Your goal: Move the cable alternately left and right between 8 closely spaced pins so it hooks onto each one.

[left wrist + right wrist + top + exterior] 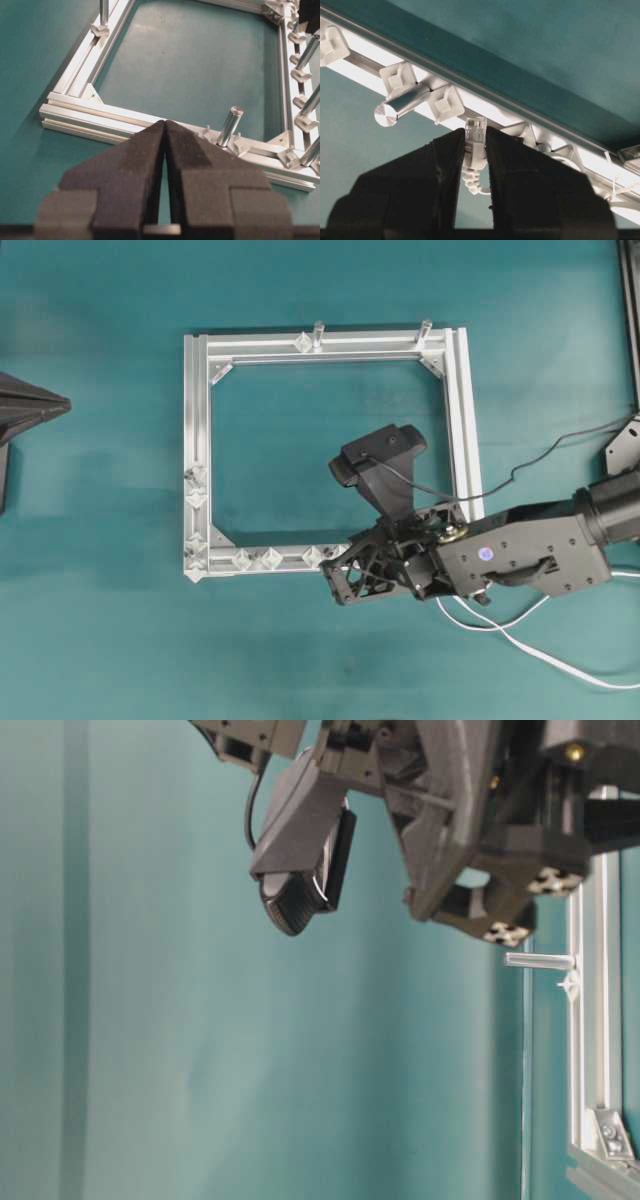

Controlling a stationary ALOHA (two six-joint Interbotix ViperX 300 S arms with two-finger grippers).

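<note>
The cable's plug (pixel 475 131) is clamped between the jaws of the right pincer (pixel 475 145), its long axis pointing out past the fingertips toward the aluminium frame rail (pixel 485 107) just ahead. The nearest pins (pixel 445 104) lie just left of the plug in the right wrist view. The cable (pixel 530 645) trails behind over the surface (pixel 100 640). The left pincer (pixel 165 131) is seen pressed together, empty, well apart.
</note>
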